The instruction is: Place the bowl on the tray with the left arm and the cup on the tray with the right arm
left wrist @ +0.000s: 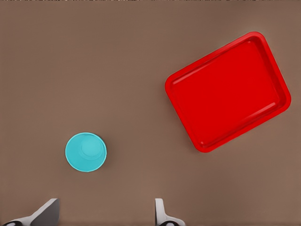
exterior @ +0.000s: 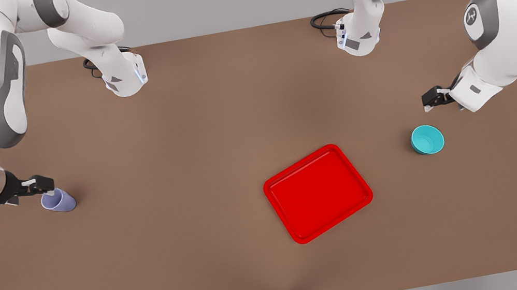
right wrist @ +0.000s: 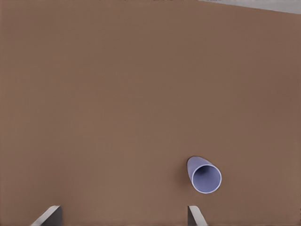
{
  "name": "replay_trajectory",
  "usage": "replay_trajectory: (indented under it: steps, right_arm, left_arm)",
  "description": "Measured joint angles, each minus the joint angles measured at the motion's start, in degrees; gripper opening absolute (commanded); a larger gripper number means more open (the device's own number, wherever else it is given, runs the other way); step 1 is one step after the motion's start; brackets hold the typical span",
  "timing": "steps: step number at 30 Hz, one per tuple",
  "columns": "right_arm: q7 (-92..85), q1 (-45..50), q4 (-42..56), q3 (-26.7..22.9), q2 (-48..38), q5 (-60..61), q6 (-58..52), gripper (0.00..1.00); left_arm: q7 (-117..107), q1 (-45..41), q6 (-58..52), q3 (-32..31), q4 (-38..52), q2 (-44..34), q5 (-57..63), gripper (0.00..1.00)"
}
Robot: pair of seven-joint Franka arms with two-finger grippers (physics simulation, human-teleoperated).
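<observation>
Approach stage, both arms; nothing is yet grasped. The left pincer [exterior: 426, 103], on the front view's right, hangs above the counter [exterior: 182, 126] just beside the bowl [exterior: 427, 139], which sits upright on the counter, apart from the tray [exterior: 318, 193]. In the left wrist view its fingertips [left wrist: 160, 209] stand wide apart with the bowl [left wrist: 85, 151] ahead of them, not between them. The right pincer [exterior: 46, 187], on the front view's left, hovers at the cup [exterior: 58, 201]; its fingers [right wrist: 194, 215] are likewise spread, and the cup [right wrist: 205, 175] lies just ahead of one of them. The tray is bare. Judged next: each pincer must centre over its object, descend and close before carrying it to the tray.
</observation>
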Motion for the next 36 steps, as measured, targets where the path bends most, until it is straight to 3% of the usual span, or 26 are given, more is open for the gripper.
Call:
replay_trajectory:
  steps: [4, 6, 11, 19, 28, 29, 30, 31, 36]
  right_arm:
    - [0.4, -0.5, -10.5, -0.9, -6.5, 0.0, 7.4, 1.00]
    - [0.2, -0.2, -10.7, -0.8, -7.3, 0.0, 7.6, 1.00]
    - [0.6, -2.0, -16.8, -0.2, -9.2, 0.7, 9.4, 1.00]
    - [0.9, -1.8, -17.0, -0.3, -7.4, 0.7, 9.7, 1.00]
    - [1.0, -2.4, -17.2, -0.6, -6.7, 0.8, 12.6, 1.00]
    - [1.0, -2.5, -17.2, -0.6, -6.7, 0.8, 12.7, 1.00]
    - [1.0, -2.4, -17.2, -0.6, -6.7, 0.8, 12.9, 1.00]
    - [1.0, -2.4, -17.2, -0.7, -6.7, 0.8, 12.9, 1.00]
    - [1.0, -2.5, -17.2, -0.7, -6.6, 0.8, 13.5, 1.00]
  left_arm:
    - [0.0, 2.0, 0.9, 2.0, -1.8, 7.2, -0.1, 1.00]
    - [5.7, 9.5, 14.6, 2.0, -12.8, 8.2, -1.4, 1.00]
    - [21.0, 15.6, 28.8, 2.0, -24.1, 12.2, -8.1, 1.00]
    - [25.6, 18.2, 31.5, 2.1, -23.9, 19.6, -17.0, 1.00]
    - [25.6, 18.9, 33.6, 2.1, -22.9, 24.4, -18.9, 1.00]
    - [25.2, 18.9, 33.6, 2.1, -22.9, 24.5, -18.9, 0.90]
    - [25.3, 18.9, 33.7, 2.1, -22.9, 24.5, -18.9, 0.63]
    - [25.2, 18.9, 33.8, 2.1, -22.9, 24.8, -18.9, 0.49]
    - [25.2, 18.9, 33.9, 2.1, -22.8, 25.4, -18.8, 0.28]
